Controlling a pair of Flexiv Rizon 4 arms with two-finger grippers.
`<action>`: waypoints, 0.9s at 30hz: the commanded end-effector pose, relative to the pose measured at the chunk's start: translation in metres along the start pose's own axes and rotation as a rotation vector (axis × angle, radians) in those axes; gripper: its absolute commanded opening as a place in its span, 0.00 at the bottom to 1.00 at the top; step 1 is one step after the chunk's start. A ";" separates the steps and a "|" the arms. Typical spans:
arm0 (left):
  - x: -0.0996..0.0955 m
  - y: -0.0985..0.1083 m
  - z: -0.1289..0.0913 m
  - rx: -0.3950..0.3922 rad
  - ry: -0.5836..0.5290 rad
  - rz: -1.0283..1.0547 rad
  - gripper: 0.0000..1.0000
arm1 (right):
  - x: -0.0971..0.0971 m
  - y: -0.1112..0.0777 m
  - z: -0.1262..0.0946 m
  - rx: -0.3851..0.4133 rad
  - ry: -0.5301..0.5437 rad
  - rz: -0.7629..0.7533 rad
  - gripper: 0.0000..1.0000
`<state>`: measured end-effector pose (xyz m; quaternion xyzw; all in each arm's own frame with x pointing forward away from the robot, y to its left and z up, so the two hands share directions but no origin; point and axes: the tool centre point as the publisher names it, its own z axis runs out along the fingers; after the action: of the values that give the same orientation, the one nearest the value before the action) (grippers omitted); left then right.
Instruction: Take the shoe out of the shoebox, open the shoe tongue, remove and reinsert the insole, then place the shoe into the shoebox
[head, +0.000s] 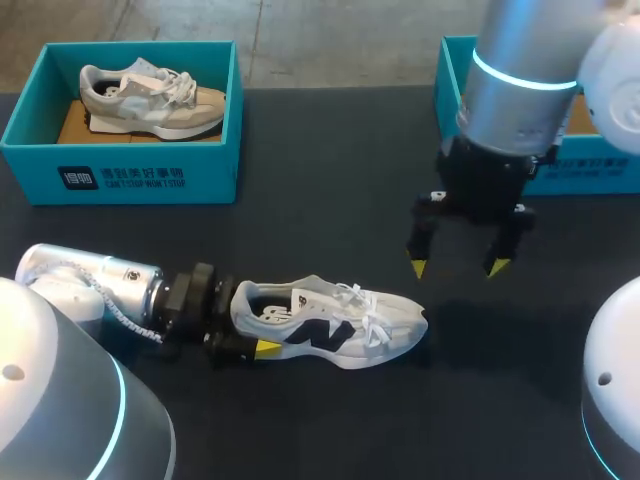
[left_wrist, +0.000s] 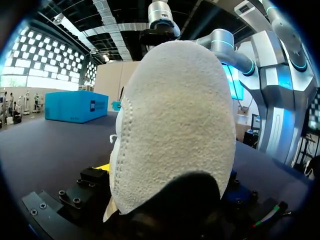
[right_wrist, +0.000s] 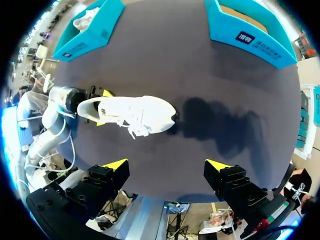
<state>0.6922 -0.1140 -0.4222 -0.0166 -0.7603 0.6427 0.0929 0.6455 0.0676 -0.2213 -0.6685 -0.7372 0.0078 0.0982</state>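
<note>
The white shoe (head: 330, 325) lies on its sole on the dark table (head: 330, 200), and everything else is placed from it. Its long axis runs from heel to toe across the robot's front, with the heel toward the left arm and the toe toward the right arm. The left gripper (head: 255, 320) pinches the heel from both sides. In its own wrist view the nubbly, suede-like heel (left_wrist: 175, 125) fills the space between the fingers. The right gripper (head: 457, 266) hangs above the table just beyond the toe and to its far side, fingers spread wide and holding nothing. From its wrist view the shoe (right_wrist: 135, 111) lies ahead of the spread tips, not under them. To reach the tongue, this arm likely needs to travel back along the shoe's axis toward the laces (head: 365, 305). The upper looks like soft mesh and fabric with a dark side mark, and the laces are loose and floppy. Past the toe sits a stiff teal shoebox (head: 452, 70). Past the heel is a second teal shoebox (head: 130, 175) holding a beige shoe (head: 150, 98).
</note>
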 end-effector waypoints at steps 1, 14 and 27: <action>-0.002 0.002 0.001 0.000 -0.002 0.000 0.00 | 0.000 0.000 0.001 -0.001 0.002 0.000 1.00; -0.002 0.002 0.001 0.000 -0.002 0.000 0.00 | 0.071 0.004 -0.001 -0.063 -0.240 0.195 1.00; -0.002 0.002 0.001 0.000 -0.002 0.000 0.00 | 0.102 0.014 0.015 -0.142 -0.317 0.273 1.00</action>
<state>0.6923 -0.1142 -0.4222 -0.0166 -0.7603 0.6426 0.0929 0.6456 0.1551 -0.2178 -0.7600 -0.6483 0.0321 -0.0329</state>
